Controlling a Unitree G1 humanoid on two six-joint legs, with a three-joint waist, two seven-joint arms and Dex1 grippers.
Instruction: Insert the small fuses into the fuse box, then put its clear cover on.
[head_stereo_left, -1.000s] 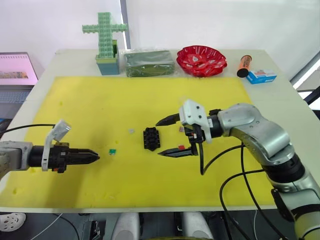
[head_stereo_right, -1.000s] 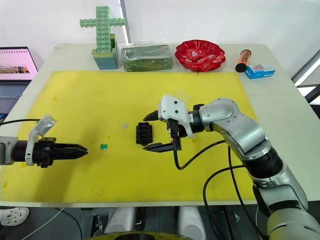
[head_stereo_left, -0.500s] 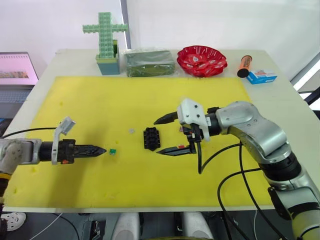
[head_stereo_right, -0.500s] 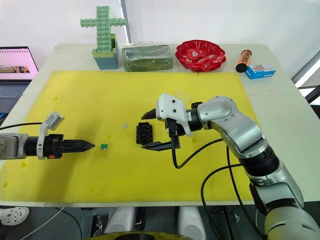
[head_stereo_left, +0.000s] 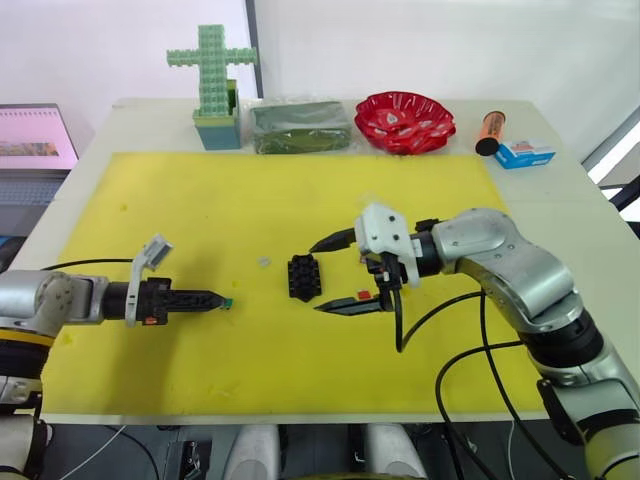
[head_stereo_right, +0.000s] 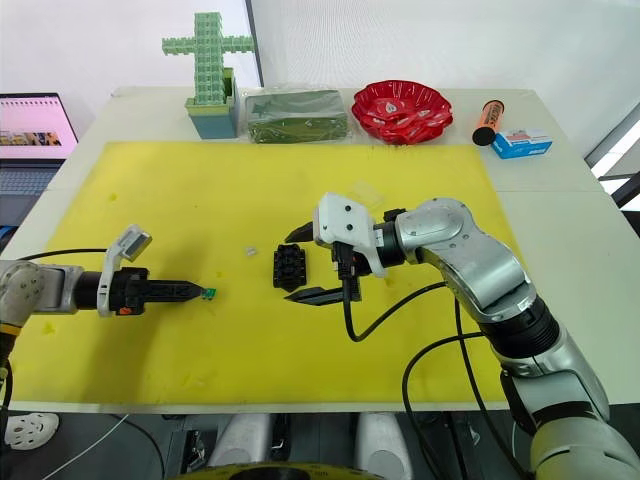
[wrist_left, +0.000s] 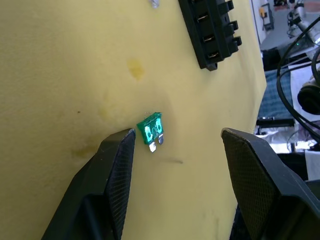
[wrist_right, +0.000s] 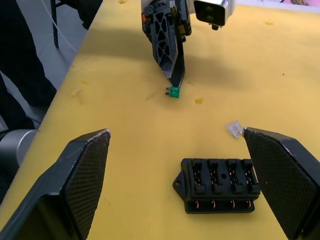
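Fuse handling looks delicate here: the green fuse is a tiny, light, stiff chip with two thin metal blades, likely to skid or flip on the yellow foam mat, so the grip probably belongs on its flat plastic faces, blades left free for the slot; it lies at about nine o'clock from the fuse box, well apart from it; the left gripper sits low with its fingers parted around the fuse, one pad just beside it, nothing held; the right gripper hangs spread wide at three o'clock of the fuse box, also empty. The left wrist view shows the fuse's blades and the gap to each pad, which the head views reduce to a green speck at the fingertips; the right wrist view shows the box's rows of slots empty, and a small clear piece near its far edge, too small to identify.
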